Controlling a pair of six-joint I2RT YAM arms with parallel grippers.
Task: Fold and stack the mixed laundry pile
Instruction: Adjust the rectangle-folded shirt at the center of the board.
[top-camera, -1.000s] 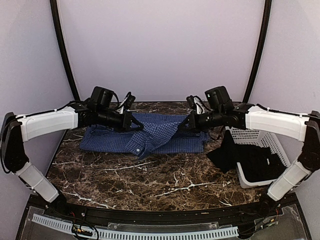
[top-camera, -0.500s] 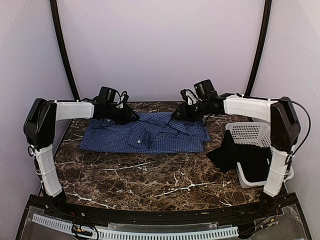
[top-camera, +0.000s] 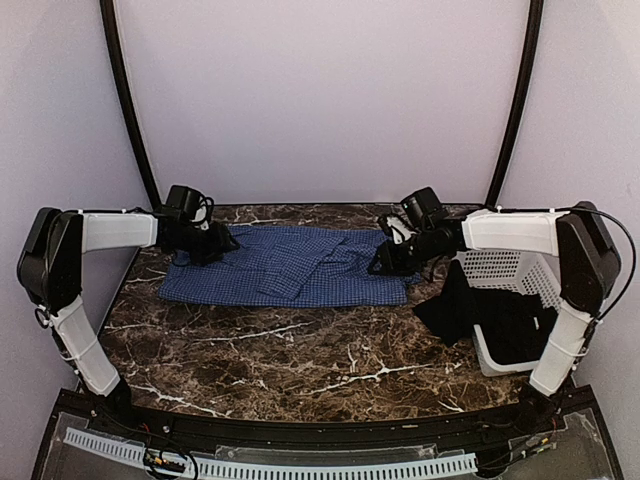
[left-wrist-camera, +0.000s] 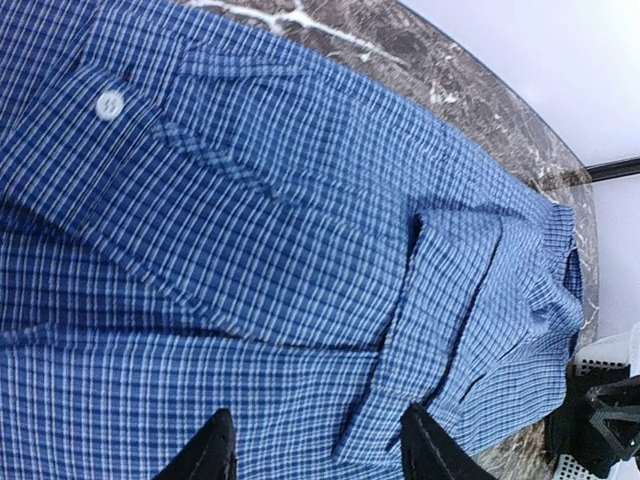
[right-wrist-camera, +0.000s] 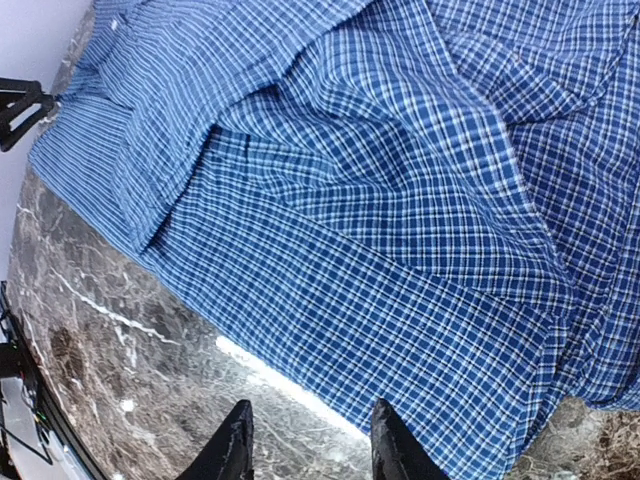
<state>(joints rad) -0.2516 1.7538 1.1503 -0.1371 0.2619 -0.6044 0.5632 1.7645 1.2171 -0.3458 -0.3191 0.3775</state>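
from above, the checked shirt (top-camera: 295, 265) lies spread flat at the back of the marble table (top-camera: 300, 350), and the black garment (top-camera: 465, 305) spills from the white basket (top-camera: 505, 268) at right. only the wrist views show the claws clearly: left gripper (left-wrist-camera: 315, 448) and right gripper (right-wrist-camera: 305, 440) both stand parted over the shirt, holding nothing.

No legible text, brand or number — not even on the checked shirt (left-wrist-camera: 250, 250)
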